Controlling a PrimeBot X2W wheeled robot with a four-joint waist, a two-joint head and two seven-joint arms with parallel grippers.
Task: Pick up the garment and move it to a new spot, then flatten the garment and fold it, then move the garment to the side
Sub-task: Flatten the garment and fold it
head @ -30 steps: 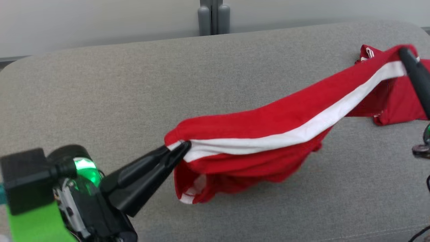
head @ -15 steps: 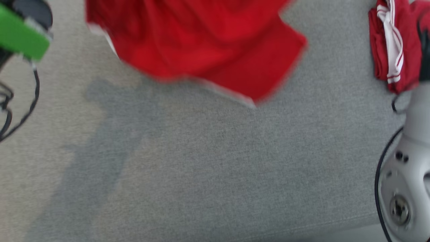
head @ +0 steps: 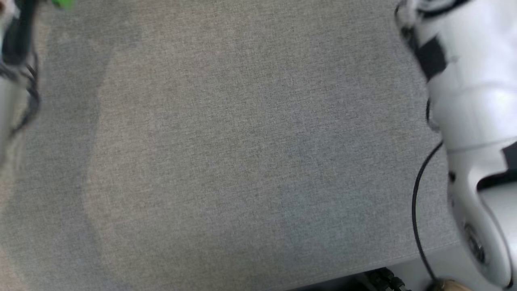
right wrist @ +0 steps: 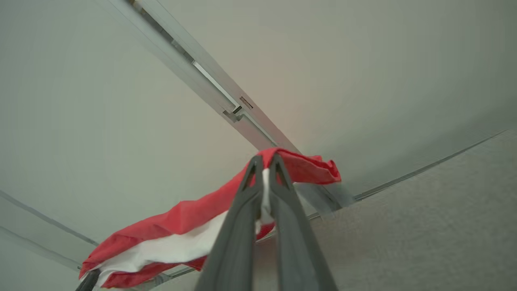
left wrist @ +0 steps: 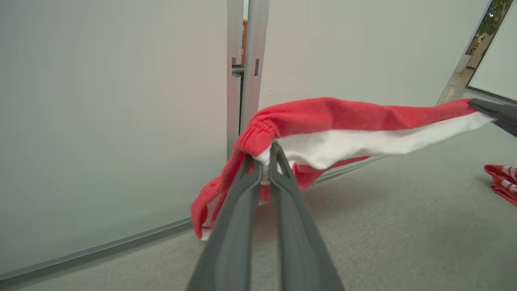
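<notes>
Garment in left claw and right claw

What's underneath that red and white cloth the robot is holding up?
Under the red and white garment, stretched between left gripper and right gripper, lies the gray fabric surface, shadowed. Its drooping end hides the patch behind it.

This looks like a robot test room in a lab or an office, not a home. The big flat top is covered in plain grey cloth. Behind it stand 2 tall pale wall panels, bare and smooth, joined by a grey metal post. A white robot arm with a thin black cable reaches over the cloth. Far off, past the panels, a green plant shows.
</notes>
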